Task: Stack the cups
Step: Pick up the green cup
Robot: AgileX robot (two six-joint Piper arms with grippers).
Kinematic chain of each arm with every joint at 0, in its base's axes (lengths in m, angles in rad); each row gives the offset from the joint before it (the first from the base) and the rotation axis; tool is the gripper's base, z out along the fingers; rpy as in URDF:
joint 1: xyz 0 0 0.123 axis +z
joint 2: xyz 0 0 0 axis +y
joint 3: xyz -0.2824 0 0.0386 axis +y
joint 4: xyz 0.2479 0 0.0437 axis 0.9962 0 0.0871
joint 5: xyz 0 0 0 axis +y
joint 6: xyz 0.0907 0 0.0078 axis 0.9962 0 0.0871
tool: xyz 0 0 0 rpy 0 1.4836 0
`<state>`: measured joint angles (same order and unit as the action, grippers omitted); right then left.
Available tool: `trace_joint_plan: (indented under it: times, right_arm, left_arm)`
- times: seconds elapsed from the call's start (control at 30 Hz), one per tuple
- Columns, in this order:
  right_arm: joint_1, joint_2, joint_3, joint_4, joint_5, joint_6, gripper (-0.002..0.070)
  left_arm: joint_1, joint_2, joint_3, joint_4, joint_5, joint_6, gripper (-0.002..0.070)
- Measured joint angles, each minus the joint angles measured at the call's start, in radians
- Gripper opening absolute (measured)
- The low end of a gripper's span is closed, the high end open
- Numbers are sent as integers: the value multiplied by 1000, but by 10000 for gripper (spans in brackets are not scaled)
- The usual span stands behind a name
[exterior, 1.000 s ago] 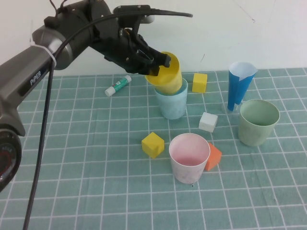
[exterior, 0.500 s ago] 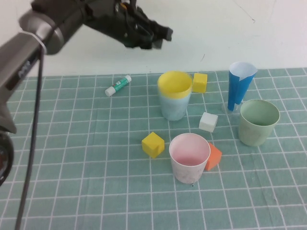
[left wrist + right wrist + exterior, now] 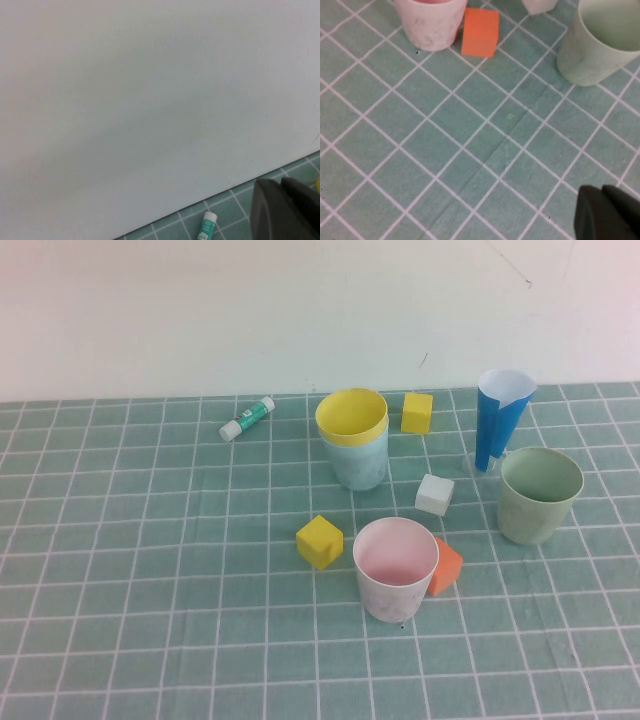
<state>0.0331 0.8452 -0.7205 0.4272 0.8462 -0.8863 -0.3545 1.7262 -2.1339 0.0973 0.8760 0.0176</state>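
Note:
The yellow cup [image 3: 351,417] sits nested in the light blue cup [image 3: 358,466] at the middle back, leaning slightly. The sage green cup [image 3: 540,495] stands upright at the right. The whitish cup with a pink inside [image 3: 395,568] stands at the front middle. Neither arm shows in the high view. My left gripper [image 3: 282,200] is raised near the back wall, with its fingers together and empty. My right gripper [image 3: 602,205] hovers over bare mat with its fingers together and empty. The whitish cup [image 3: 430,22] and the green cup [image 3: 602,42] lie beyond it.
A tall blue paper cone [image 3: 500,418] stands behind the green cup. Yellow cubes [image 3: 319,541] [image 3: 417,412], a white cube [image 3: 434,494] and an orange cube [image 3: 445,568] lie among the cups. A glue stick [image 3: 247,418] lies at the back left.
My left arm has let go of the yellow cup, which now rests in the light blue cup. The arm has lifted up and away to the left, out of the high view.

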Motion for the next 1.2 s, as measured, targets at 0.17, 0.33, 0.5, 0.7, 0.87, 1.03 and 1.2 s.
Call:
trace_joint_plan:
  times: [0.17,0.33,0.5,0.7,0.87,1.03,1.2]
  right_arm:
    - [0,205,-112,0,2,-13,-2]
    - [0,390,-236,0,-4,-30,-2]
    - [0,583,-395,10,46,-53,79]
    - [2,781,-567,28,61,-55,372]
    - [2,908,-658,30,33,-57,464]
    - [2,1008,-675,47,-38,-57,471]
    - [2,1078,-675,64,-69,-57,351]
  left_arm:
    - [0,-109,58,-4,11,35,1]
    - [0,-269,302,0,-54,45,2]
    - [0,-475,677,0,-209,8,1]
    - [0,-759,1074,0,-370,-30,2]
    - [0,-976,1238,33,-401,-18,2]
    - [0,-1182,1350,58,-454,-18,1]
    - [0,-1369,1463,80,-523,-18,1]
